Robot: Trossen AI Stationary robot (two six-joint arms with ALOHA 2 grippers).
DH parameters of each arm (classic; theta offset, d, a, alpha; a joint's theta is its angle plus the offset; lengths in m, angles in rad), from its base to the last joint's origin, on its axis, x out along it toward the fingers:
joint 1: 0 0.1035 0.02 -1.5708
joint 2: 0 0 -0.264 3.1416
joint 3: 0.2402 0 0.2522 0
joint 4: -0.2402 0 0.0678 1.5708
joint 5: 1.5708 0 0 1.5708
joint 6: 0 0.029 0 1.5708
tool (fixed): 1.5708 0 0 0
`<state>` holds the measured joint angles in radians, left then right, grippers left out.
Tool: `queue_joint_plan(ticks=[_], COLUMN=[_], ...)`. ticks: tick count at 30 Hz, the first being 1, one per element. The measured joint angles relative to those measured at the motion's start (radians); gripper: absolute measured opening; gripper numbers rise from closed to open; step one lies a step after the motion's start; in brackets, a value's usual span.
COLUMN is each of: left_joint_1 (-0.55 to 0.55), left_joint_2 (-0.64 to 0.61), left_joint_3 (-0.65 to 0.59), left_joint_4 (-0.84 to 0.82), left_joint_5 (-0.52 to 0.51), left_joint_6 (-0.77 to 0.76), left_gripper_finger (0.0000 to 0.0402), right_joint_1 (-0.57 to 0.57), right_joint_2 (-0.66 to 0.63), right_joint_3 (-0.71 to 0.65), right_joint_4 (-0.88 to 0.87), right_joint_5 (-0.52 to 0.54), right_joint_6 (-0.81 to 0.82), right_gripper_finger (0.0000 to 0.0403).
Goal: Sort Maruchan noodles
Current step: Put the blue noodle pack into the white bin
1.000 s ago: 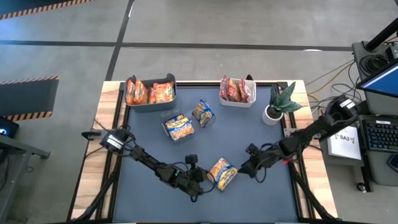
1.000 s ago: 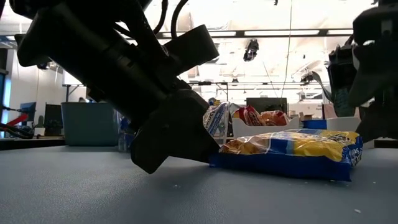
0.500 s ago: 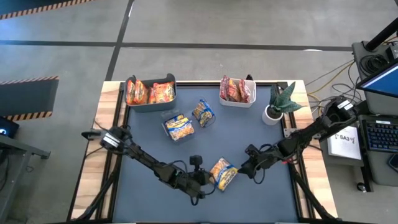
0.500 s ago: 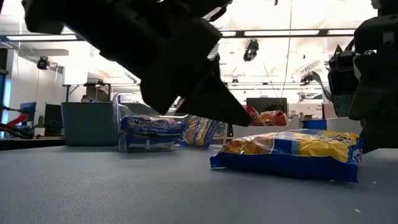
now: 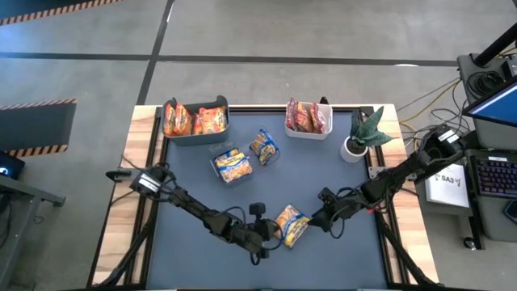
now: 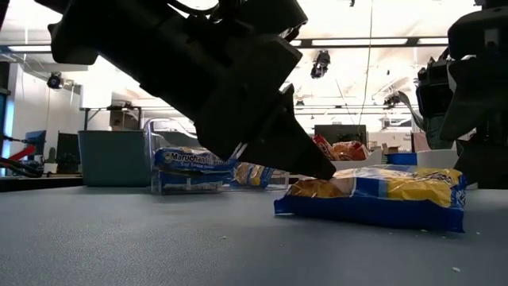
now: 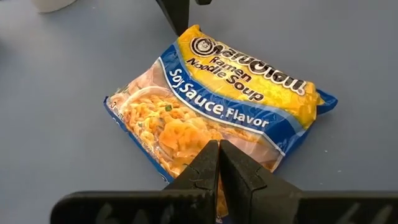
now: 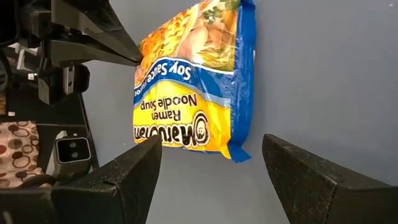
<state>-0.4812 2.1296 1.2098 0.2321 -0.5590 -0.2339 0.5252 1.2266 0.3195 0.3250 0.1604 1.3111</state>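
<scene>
High view, noodle packet (image 5: 291,225) between closed left jaws, open right jaws

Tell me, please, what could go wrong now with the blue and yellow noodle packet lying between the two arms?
1. The left end effector is shut, its tip pressing on the blue-yellow packet. It may only push the packet across the mat instead of gripping it.
2. The right end effector stands open just at the packet's other end. If the packet slides, the two arms could bump.
3. The pointed tip might dent or puncture the crinkly wrapper.
</scene>
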Motion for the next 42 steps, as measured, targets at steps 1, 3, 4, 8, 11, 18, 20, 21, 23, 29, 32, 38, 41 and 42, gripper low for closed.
queue_joint_plan(ticks=[1, 3, 4, 8, 11, 18, 20, 21, 23, 29, 32, 38, 41, 42], left_joint_1=[0.0, 0.0, 0.0, 0.0, 0.0, -0.002, -0.002, -0.002, -0.002, -0.002, -0.002, -0.002, -0.002, -0.002], left_joint_2=[0.0, 0.0, 0.0, 0.0, -0.001, -0.001, -0.001, -0.001, -0.001, -0.001, -0.001, -0.001, -0.001, -0.001], left_joint_3=[0.0, 0.0, -0.003, -0.015, -0.026, -0.042, -0.043, -0.043, -0.043, -0.045, -0.045, -0.045, -0.045, -0.045], left_joint_4=[-0.006, -0.015, -0.014, -0.016, -0.014, -0.01, -0.01, -0.01, -0.01, -0.01, -0.01, -0.01, -0.01, -0.01], left_joint_5=[0.001, 0.001, 0.001, 0.001, 0.001, 0.001, 0.001, 0.001, 0.001, 0.002, 0.003, 0.003, 0.003, 0.003], left_joint_6=[-0.009, -0.033, -0.046, -0.09, -0.116, -0.172, -0.172, -0.173, -0.174, -0.179, -0.18, -0.18, -0.18, -0.18], left_gripper_finger=[0.0, 0.0, 0.0, 0.0, 0.0, 0.0, 0.0, 0.0, 0.0, 0.0, 0.0, 0.0, 0.0, 0.0], right_joint_1=[0.0, 0.0, 0.0, 0.0, 0.0, 0.0, 0.0, 0.0, 0.0, 0.0, 0.0, 0.0, 0.0, 0.0], right_joint_2=[0.0, 0.0, 0.0, 0.0, 0.0, 0.0, 0.0, 0.0, 0.0, 0.0, 0.0, 0.0, 0.008, 0.019], right_joint_3=[0.0, 0.0, 0.0, 0.0, 0.0, 0.0, 0.0, 0.0, 0.0, 0.0, 0.0, 0.0, 0.0, 0.0], right_joint_4=[0.0, -0.001, 0.0, -0.001, -0.001, 0.002, 0.002, 0.002, 0.003, 0.004, 0.007, 0.007, 0.017, 0.031], right_joint_5=[0.0, 0.0, -0.001, -0.002, -0.002, -0.002, -0.002, -0.002, -0.002, 0.001, 0.012, 0.027, 0.037, 0.042], right_joint_6=[0.006, 0.015, 0.018, 0.033, 0.034, 0.044, 0.06, 0.065, 0.068, 0.068, 0.068, 0.066, 0.072, 0.078], right_gripper_finger=[0.0267, 0.0267, 0.0267, 0.0267, 0.0267, 0.0267, 0.0267, 0.0267, 0.0267, 0.0267, 0.0267, 0.0267, 0.0267, 0.0267])
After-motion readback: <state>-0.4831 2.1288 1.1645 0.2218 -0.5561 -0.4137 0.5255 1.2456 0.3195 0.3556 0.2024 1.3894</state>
